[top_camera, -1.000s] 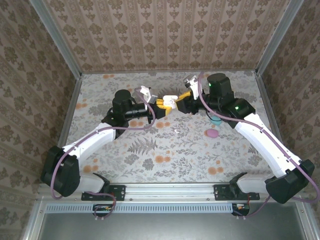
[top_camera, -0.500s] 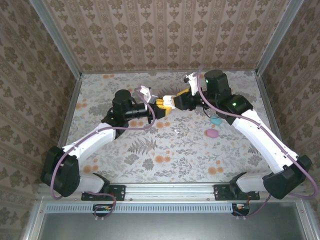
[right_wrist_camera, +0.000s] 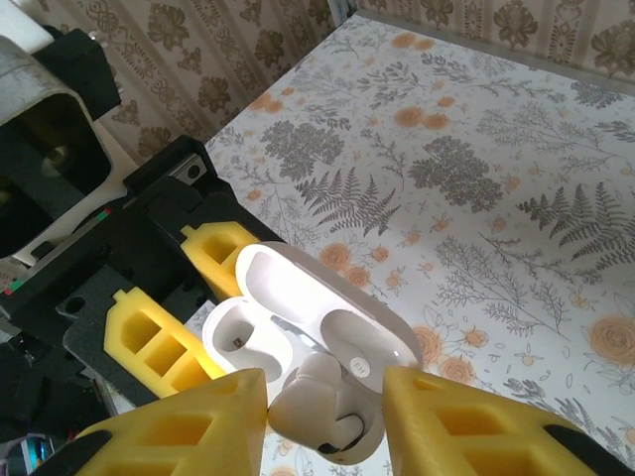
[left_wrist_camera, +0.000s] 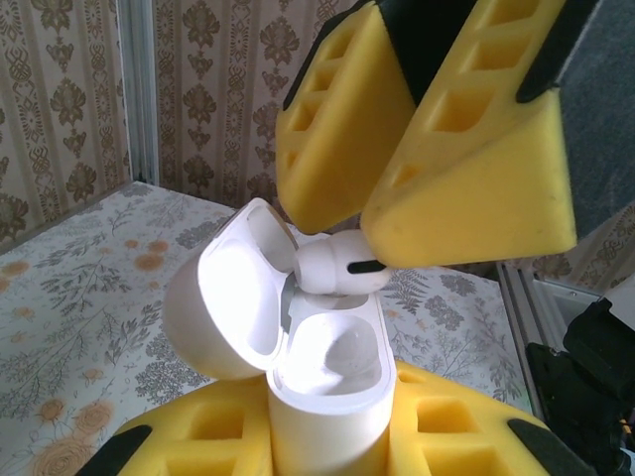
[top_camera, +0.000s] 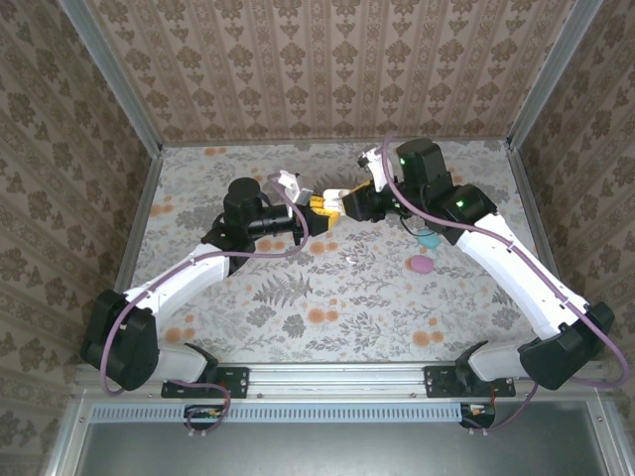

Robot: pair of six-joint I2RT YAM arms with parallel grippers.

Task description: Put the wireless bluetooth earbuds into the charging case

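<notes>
My left gripper (left_wrist_camera: pixel 327 441) is shut on the base of a white charging case (left_wrist_camera: pixel 327 397), held upright above the table with its lid (left_wrist_camera: pixel 223 297) swung open. My right gripper (right_wrist_camera: pixel 325 421) comes in from the other side, its yellow fingers (left_wrist_camera: pixel 466 169) parted around a white earbud (left_wrist_camera: pixel 332 268). That earbud (right_wrist_camera: pixel 317 397) sits at the mouth of the case's far slot, partly inside. The near slot (right_wrist_camera: pixel 238 332) is empty. In the top view both grippers (top_camera: pixel 319 206) (top_camera: pixel 344 200) meet at the back middle of the table.
A pink case (top_camera: pixel 421 264) and a teal case (top_camera: pixel 429 238) lie on the floral table under the right forearm. A small white bit (top_camera: pixel 349 260) lies in front of the grippers. Metal rails and papered walls close in the table.
The right arm has moved slightly left, its gripper still close to the left gripper and the case. Its jaws have narrowed. The left arm has not moved.
</notes>
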